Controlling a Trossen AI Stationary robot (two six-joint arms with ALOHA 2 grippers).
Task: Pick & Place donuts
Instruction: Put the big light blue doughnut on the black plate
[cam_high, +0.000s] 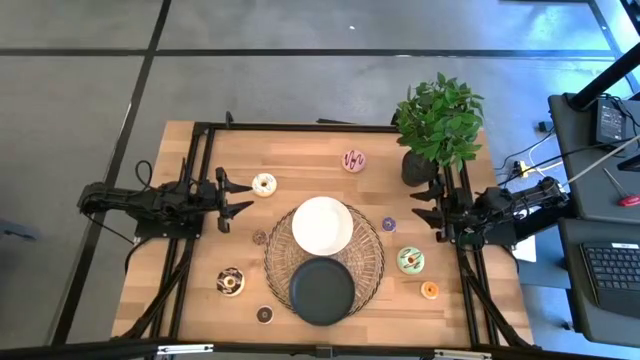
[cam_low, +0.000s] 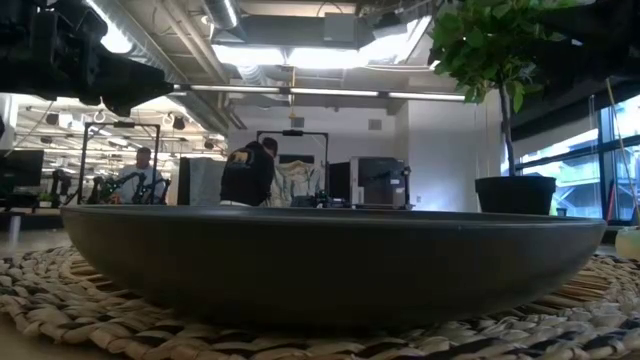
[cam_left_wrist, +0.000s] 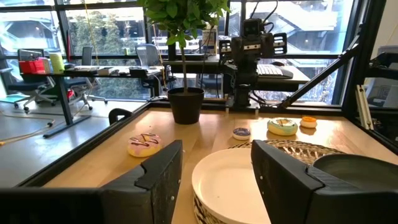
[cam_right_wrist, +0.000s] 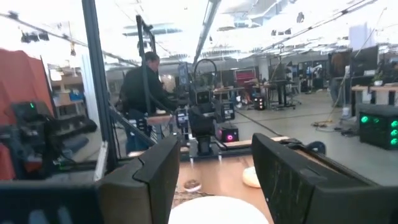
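Donuts lie flat on the wooden table around a woven mat. They are a cream one, a pink-striped one, a mini purple one, a green one, a mini orange one, a chocolate one and two mini brown ones. My left gripper stands open at the table's left, pointing level toward the centre, with nothing between its fingers. My right gripper stands open at the table's right, also holding nothing, its fingers facing the left arm.
A white plate and a black plate rest on the woven mat at the table's centre. A potted plant stands at the far right corner. Black frame rails run along the table's edges. People show in the room beyond.
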